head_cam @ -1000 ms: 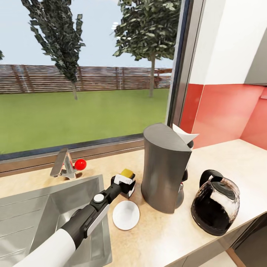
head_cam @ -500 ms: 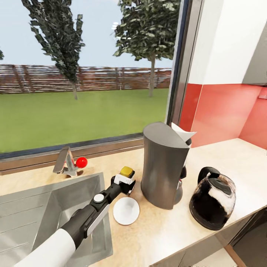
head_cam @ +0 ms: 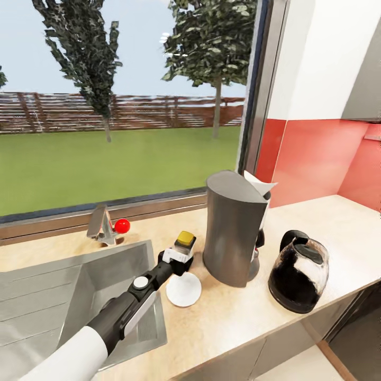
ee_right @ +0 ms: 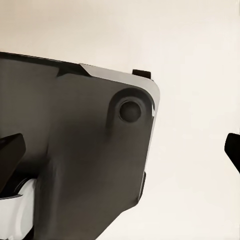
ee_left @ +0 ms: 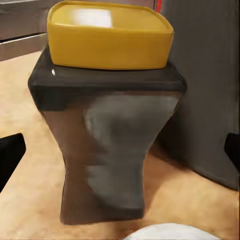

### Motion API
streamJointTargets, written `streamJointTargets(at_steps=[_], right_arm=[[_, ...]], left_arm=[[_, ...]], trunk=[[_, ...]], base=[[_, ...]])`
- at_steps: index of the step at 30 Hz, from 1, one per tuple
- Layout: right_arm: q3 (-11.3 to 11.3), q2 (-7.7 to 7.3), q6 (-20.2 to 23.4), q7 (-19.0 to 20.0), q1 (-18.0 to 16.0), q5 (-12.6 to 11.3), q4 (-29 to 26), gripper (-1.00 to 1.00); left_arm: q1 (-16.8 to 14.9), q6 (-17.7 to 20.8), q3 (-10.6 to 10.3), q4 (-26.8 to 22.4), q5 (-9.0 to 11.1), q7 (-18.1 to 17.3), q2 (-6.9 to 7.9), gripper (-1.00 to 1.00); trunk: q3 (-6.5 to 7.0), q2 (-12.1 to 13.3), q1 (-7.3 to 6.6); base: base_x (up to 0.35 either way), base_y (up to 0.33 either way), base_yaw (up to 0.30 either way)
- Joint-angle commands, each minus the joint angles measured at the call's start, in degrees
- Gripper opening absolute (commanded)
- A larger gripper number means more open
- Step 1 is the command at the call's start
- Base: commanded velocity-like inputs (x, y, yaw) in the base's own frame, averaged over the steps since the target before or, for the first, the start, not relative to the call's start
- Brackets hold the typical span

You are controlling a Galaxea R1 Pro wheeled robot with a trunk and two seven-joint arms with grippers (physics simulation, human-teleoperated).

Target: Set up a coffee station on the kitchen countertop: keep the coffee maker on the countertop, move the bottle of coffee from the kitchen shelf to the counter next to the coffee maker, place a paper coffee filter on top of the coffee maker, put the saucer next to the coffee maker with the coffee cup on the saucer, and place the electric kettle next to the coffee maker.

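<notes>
Your left gripper [head_cam: 181,257] sits at the bottle of coffee [head_cam: 183,248]; in the left wrist view the dark fingertips [ee_left: 10,160] stand wide at either edge of the frame with visible gaps to the bottle [ee_left: 107,130], so the fingers read as released, not clamped. The bottle stands upright on the kitchen countertop [head_cam: 317,233], yellow cap up, dark inside, contents not distinguishable. At its 6 o'clock in the head view lies the saucer [head_cam: 183,289], bare, partly overlapped by the gripper; a sliver of it shows in the left wrist view [ee_left: 172,232]. At the bottle's 3 o'clock, just beside it, stands the coffee maker [head_cam: 233,227] with the paper coffee filter [head_cam: 260,185] on its top; its carafe is mostly hidden behind the grey body. Further toward 3 o'clock, the electric kettle [head_cam: 298,278] has a dark, shiny body. At 9 o'clock from the bottle, the sink [head_cam: 63,296] is cut off at the frame edge. Your right wrist view gives a dark housing [ee_right: 75,150] against a pale surface; the right fingertips [ee_right: 10,160] sit far apart at the frame edges, spread with nothing between them.
</notes>
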Motion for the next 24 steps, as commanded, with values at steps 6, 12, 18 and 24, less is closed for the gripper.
streamJointTargets(at_steps=[6, 12, 18, 24], right_arm=[[-0.3, 0.03, -0.2, 0.2, 0.0, 0.5, 0.0, 1.0], [-0.3, 0.04, -0.2, 0.2, 0.0, 0.5, 0.0, 1.0], [-0.3, 0.06, -0.2, 0.2, 0.0, 0.4, 0.0, 1.0], [-0.3, 0.06, -0.2, 0.1, 0.0, 0.4, -0.1, 1.0]], left_arm=[[0.0, 0.2, -0.1, -0.1, 0.6, 0.0, 0.09, 1.0], [0.0, 0.1, -0.2, -0.1, 0.6, 0.0, 0.09, 1.0], [0.7, -0.1, -0.4, -0.1, 0.7, 0.0, 0.01, 1.0], [5.1, -0.6, -0.7, -1.8, 0.5, -0.4, -0.01, 1.0]], trunk=[[-0.11, -0.1, -0.01], [-0.11, -0.1, -0.01], [-0.11, -0.1, -0.01], [-0.11, -0.1, -0.01]], base=[[-0.3, 0.205, 0.0], [-0.292, 0.22, 0.0], [-0.319, 0.075, 0.0], [-0.332, -0.033, 0.096]])
